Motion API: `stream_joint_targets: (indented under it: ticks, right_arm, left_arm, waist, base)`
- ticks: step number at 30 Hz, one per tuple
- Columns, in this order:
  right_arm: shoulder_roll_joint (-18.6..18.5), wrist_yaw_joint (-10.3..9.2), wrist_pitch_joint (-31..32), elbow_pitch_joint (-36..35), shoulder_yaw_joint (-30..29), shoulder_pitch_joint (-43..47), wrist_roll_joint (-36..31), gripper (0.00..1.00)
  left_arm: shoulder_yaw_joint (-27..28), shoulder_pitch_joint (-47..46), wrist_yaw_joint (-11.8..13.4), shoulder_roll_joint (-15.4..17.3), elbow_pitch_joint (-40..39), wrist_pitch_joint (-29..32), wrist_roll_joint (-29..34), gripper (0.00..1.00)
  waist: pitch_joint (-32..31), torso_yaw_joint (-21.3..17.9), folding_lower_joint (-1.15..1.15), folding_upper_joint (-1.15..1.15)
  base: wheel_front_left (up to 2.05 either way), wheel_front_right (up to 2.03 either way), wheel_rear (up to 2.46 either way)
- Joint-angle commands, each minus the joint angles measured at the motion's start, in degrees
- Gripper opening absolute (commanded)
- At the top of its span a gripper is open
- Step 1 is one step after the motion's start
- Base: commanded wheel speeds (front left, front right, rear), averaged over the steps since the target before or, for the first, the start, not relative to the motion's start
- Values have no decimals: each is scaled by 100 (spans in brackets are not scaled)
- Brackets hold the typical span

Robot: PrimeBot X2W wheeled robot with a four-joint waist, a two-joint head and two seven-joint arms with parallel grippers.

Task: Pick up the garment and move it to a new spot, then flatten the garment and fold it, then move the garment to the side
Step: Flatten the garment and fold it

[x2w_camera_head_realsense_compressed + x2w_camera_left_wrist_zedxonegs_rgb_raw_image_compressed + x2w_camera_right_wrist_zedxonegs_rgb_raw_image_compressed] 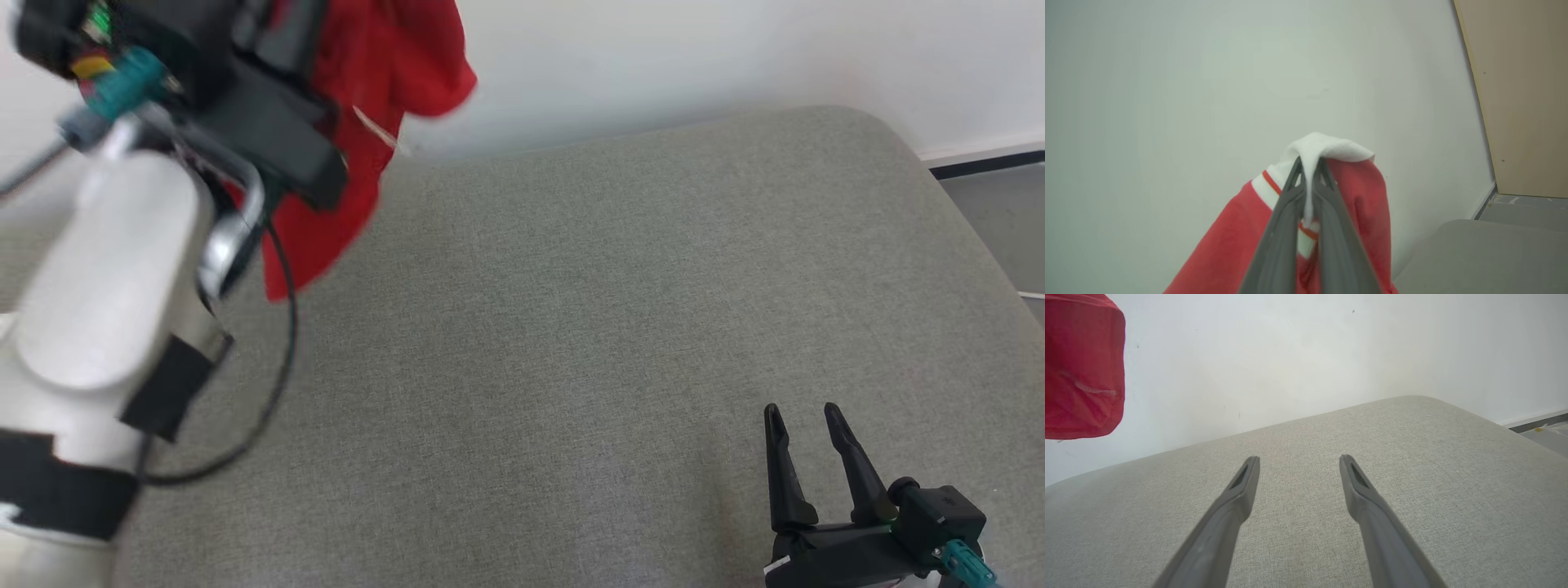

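The garment [384, 90] is a red top with a white band striped in red. It hangs in the air at the upper left of the head view, lifted clear of the grey cushion [571, 327]. My left gripper [1310, 163] is shut on the white band [1327, 148], and the red cloth drapes down on both sides of its fingers. The garment's lower part [1081, 371] also shows at the top left of the right wrist view. My right gripper [804, 412] stands open low over the cushion's front right, with nothing between its fingers [1245, 477].
A pale wall [694, 57] rises right behind the cushion. The cushion's rounded right edge drops to a grey floor [996, 220] with a dark skirting strip. A beige panel [1523, 94] stands at the right in the left wrist view. My left forearm [106, 269] and its black cable cover the cushion's left side.
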Motion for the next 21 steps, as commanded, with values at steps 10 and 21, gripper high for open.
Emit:
stream_joint_targets:
  ticks: [10, 21]
  right_arm:
    - [5, -13, -33, -7, -3, -97, 25, 100]
    - [5, -13, -34, 38, -6, -189, -71, 100]
  left_arm:
    - [-463, 1874, 171, -802, 527, -340, -469, 0]
    - [-1589, 3028, 23, -1843, 1471, -623, -666, 0]
  waist:
    - [165, -59, 0, 0]
    - [214, 9, 0, 0]
  base:
    - [0, 0, 0]
    - [0, 0, 0]
